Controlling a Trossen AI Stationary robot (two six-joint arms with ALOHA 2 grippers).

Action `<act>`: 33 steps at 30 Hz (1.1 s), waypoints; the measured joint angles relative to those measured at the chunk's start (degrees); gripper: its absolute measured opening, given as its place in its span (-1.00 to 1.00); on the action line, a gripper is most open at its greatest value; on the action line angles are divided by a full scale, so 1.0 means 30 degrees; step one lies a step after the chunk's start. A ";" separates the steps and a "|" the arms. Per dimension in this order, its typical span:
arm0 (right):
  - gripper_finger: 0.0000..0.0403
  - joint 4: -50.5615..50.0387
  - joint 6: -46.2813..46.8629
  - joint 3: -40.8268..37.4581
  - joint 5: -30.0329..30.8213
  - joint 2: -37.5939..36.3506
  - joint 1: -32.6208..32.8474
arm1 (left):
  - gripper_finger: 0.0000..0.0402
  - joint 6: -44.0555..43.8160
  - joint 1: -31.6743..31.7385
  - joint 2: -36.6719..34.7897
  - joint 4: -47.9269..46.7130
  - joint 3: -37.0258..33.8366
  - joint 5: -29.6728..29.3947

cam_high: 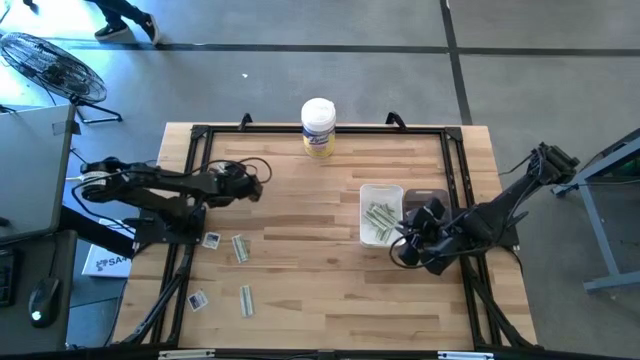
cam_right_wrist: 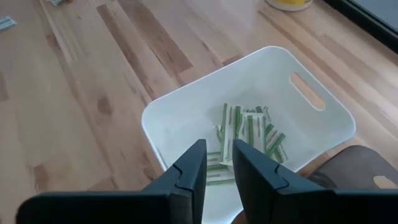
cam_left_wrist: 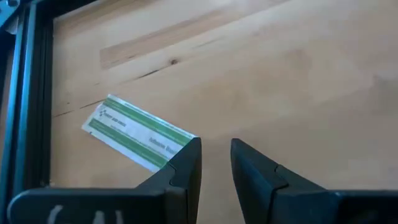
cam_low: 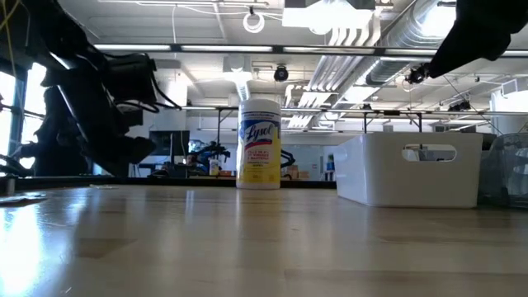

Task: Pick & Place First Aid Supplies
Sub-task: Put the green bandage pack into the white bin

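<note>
While the left gripper hangs above bare wood at the counter's left side, its jaws stand slightly apart with nothing between them, as the left wrist view shows. Just beside it in that view lies one green-white strip, flat on the counter. Four packets remain loose at the front left: a small square, a strip, a second square and a second strip. At the back centre stands a white canister with a yellow label. Right of centre sits a white bin holding a heap of strips. The right gripper hovers over the bin's near wall, jaws narrowly parted and empty. A dark object lies against the bin's right side.
</note>
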 joint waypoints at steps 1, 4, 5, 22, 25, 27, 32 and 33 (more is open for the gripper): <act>-0.65 0.0000 -0.0074 0.0000 0.0000 0.0001 -0.0068 | -0.59 -0.0056 0.0141 0.0000 0.0396 -0.0228 -0.0039; -0.65 0.0003 -0.0556 0.0000 0.0007 -0.0004 -0.0288 | -0.59 -0.0333 0.0355 0.0000 0.1588 -0.1077 -0.0681; -0.65 0.0007 -0.0672 0.0000 0.0015 -0.0004 -0.0383 | -0.59 -0.0501 0.0357 0.0000 0.2073 -0.1356 -0.0815; -0.65 0.0283 -0.0849 0.0000 0.0372 0.0004 -0.1244 | -0.29 -0.1952 0.0324 0.0519 0.5624 -0.3887 -0.2324; -0.65 0.0350 -0.0849 0.0007 0.0379 0.0004 -0.1265 | -0.39 -0.2217 0.0306 0.0979 0.5821 -0.3898 -0.2247; -0.65 0.0402 -0.0849 0.0007 0.0373 0.0004 -0.1265 | -0.47 -0.2235 0.0306 0.1374 0.6218 -0.3898 -0.2156; -0.65 0.0423 -0.0994 0.0007 0.0373 0.0004 -0.1265 | -0.70 -0.2214 0.0313 0.2167 0.7373 -0.3906 -0.2091; -0.65 0.0423 -0.0994 0.0007 0.0372 0.0004 -0.1265 | -0.74 -0.2190 0.0313 0.2276 0.7534 -0.3906 -0.2096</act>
